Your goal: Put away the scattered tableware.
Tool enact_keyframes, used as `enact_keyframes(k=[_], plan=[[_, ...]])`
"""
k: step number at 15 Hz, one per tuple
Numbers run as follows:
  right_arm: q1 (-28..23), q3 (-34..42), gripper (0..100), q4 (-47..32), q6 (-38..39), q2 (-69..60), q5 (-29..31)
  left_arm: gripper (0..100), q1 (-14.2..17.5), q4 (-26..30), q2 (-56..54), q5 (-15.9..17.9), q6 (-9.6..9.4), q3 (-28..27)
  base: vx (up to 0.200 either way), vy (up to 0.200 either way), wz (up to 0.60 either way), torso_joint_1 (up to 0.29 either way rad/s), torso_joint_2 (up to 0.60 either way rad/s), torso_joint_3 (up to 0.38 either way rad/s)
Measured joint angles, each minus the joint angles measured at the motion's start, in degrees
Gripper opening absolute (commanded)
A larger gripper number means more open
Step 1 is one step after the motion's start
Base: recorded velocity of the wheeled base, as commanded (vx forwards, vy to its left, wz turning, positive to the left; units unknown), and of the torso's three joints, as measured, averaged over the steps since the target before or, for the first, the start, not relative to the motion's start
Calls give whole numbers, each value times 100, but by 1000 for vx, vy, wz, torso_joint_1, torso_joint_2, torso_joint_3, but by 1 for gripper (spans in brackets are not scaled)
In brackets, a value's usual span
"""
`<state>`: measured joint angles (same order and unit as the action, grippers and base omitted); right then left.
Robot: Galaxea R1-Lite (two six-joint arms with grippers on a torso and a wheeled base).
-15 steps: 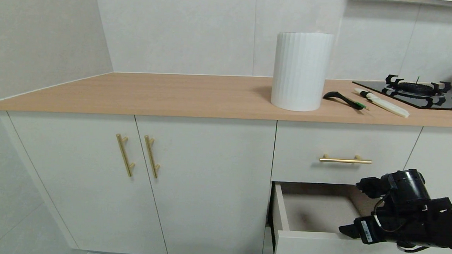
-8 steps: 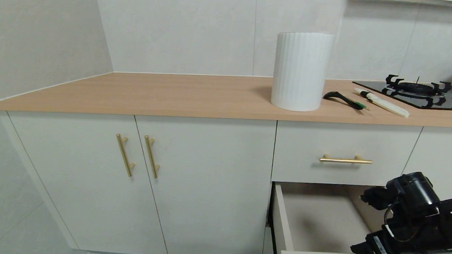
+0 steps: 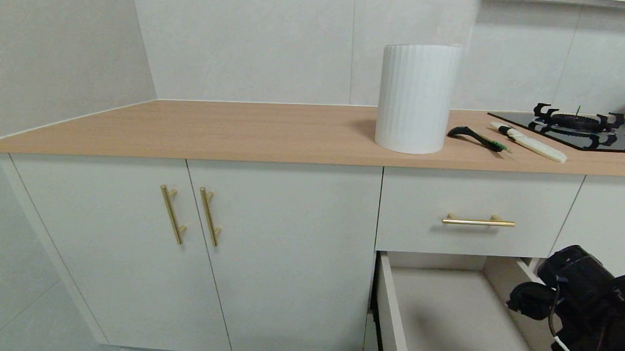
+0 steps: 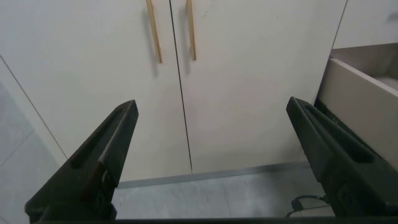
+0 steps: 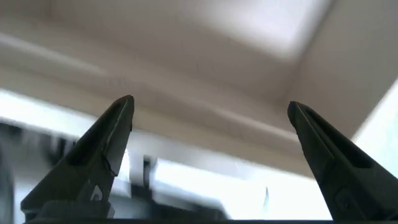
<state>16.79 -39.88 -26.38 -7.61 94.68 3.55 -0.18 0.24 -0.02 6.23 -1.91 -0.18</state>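
On the wooden counter (image 3: 213,130), a black peeler with a green tip (image 3: 475,136) and a white knife (image 3: 531,142) lie to the right of a tall white ribbed container (image 3: 415,98). Below them the lower drawer (image 3: 389,313) stands pulled out with nothing in the part that shows. My right arm (image 3: 583,313) is low at the drawer's right side. In the right wrist view, the right gripper (image 5: 210,104) is open with nothing between its fingers. My left gripper (image 4: 211,104) is also open and holds nothing, low in front of the cabinet doors (image 4: 180,93).
A black gas hob (image 3: 577,125) sits at the counter's right end. The upper drawer (image 3: 478,222) is closed. Two cabinet doors with gold handles (image 3: 173,214) are closed on the left. The open drawer's side (image 4: 354,93) juts out beside the left gripper.
The lower drawer has slid further out towards me, its front panel leaving the bottom of the head view. My right arm has moved back with it.
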Motion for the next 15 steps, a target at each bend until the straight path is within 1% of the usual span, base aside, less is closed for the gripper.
enact_keyframes(k=[1,2,5,6,9,10,13,15], plan=[[82,-63,100,-251,-68,-43,-5,100,0,0,0,-2,0,0,0,0,0,0,0,0],[145,-113,100,-307,-104,-78,-2,100,0,-2,0,0,-2,0,0,0,0,0,0,0],[190,-277,100,-266,-20,-122,0,100,0,0,0,0,0,0,0,0,0,0,0,0],[156,-413,100,-249,178,-152,-32,100,0,0,0,0,-2,0,0,0,0,0,0,0],[105,-905,100,-238,1086,-273,-553,100,0,0,0,-2,0,0,0,0,0,0,0,0],[99,-1042,100,-178,1250,-332,-595,100,-2,0,0,0,-2,0,0,0,0,0,0,0],[79,-1141,100,189,1352,-507,-595,100,0,0,0,0,-2,0,0,0,0,0,0,0],[71,-1134,100,211,1381,-585,-584,100,0,0,0,-2,0,0,0,0,0,21,-111,-84]])
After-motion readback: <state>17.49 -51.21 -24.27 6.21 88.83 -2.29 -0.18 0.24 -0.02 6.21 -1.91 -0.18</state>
